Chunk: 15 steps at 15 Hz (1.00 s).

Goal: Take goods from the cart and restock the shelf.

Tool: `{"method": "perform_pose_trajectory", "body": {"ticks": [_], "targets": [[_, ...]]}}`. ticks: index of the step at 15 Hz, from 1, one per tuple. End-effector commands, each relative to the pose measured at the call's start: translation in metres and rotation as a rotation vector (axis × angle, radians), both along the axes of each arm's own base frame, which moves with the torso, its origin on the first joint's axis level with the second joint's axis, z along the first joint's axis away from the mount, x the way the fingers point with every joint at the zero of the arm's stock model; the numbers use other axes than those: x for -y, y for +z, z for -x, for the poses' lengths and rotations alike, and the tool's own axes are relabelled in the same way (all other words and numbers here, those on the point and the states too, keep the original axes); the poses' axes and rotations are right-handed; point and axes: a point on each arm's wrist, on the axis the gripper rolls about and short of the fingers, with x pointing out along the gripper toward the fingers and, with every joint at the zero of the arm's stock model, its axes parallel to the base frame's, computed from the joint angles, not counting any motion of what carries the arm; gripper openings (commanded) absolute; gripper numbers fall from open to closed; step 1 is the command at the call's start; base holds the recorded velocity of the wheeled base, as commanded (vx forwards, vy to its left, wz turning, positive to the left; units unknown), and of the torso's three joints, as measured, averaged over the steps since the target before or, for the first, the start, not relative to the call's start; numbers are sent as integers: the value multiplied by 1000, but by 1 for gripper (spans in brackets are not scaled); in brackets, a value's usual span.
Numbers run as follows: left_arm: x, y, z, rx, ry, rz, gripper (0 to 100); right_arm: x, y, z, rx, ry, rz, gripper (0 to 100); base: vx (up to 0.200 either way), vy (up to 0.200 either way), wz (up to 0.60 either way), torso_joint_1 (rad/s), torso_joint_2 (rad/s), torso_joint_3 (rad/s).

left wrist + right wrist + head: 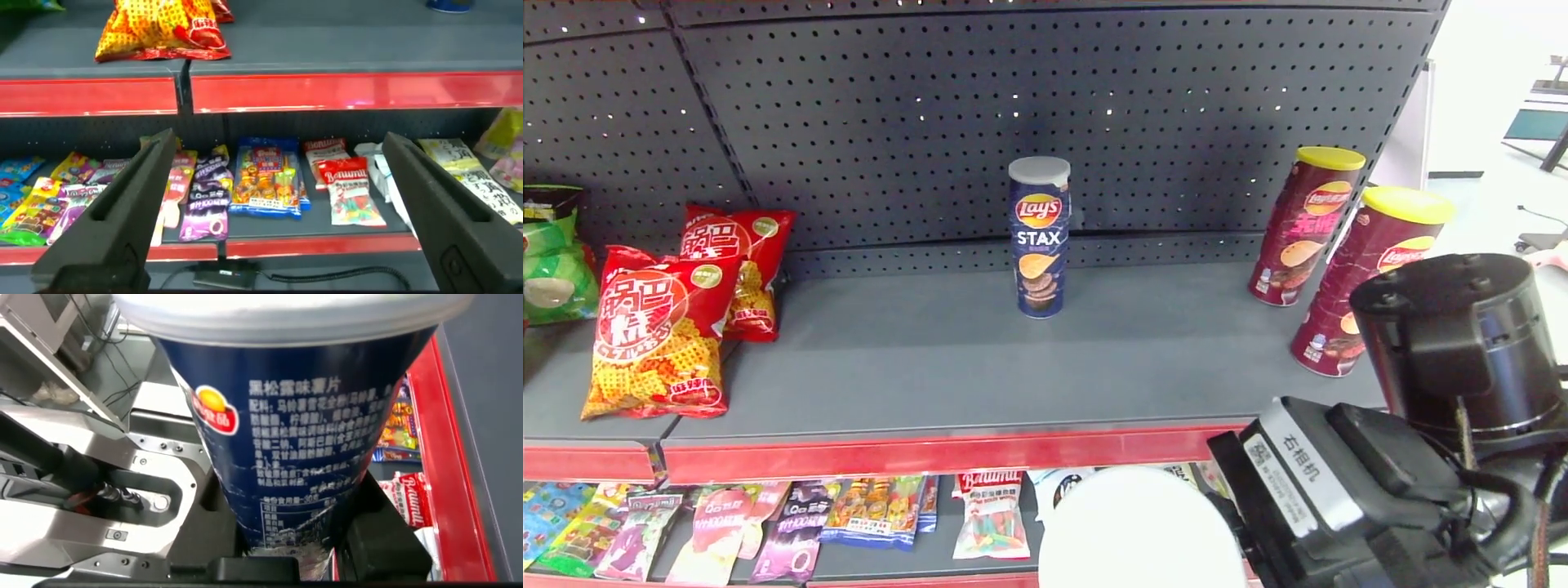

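Bringing a picked item up to the shelf (947, 359) looks like the step in hand: the right hand (294, 559) is clamped on the lower end of a blue can (294, 441), its pale lid pointing away from the wrist. The landmark is the shelved can (1039, 237), a matching blue can that stands upright at mid-depth of the shelf. The carried can sits lower than it and nearer the robot, a little to its right, below the shelf's red front edge. The left hand (279, 139) holds nothing, its fingers spread wide, and faces the packets (265, 180) on the level beneath the shelved can. Two maroon cans (1305, 229) stand well to the right of the shelved can and red snack bags (658, 335) well to its left, so bare shelf lies on both sides of it.

The next move, as I judge it, calls for lifting the blue can over the red edge, keeping it upright, and setting it down just beside the shelved can without knocking that one over
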Motion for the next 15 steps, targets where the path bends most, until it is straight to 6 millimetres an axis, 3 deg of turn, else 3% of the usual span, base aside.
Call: {"method": "perform_pose_trajectory", "body": {"ticks": [1, 4, 15], "targets": [[0, 0, 0, -2, 0, 0, 100, 0, 0, 0, 0, 1, 1, 0, 200, 0, 0, -12, -2, 7], [0, 0, 0, -2, 0, 0, 100, 2, -2, 2, -3, 0, 5, 0, 200, 0, 0, 2, 4, 2], [0, 0, 0, -2, 0, 0, 100, 4, -4, 3, -9, -3, 10, 0, 0, 0, 0, 0, 0, 0]]}}
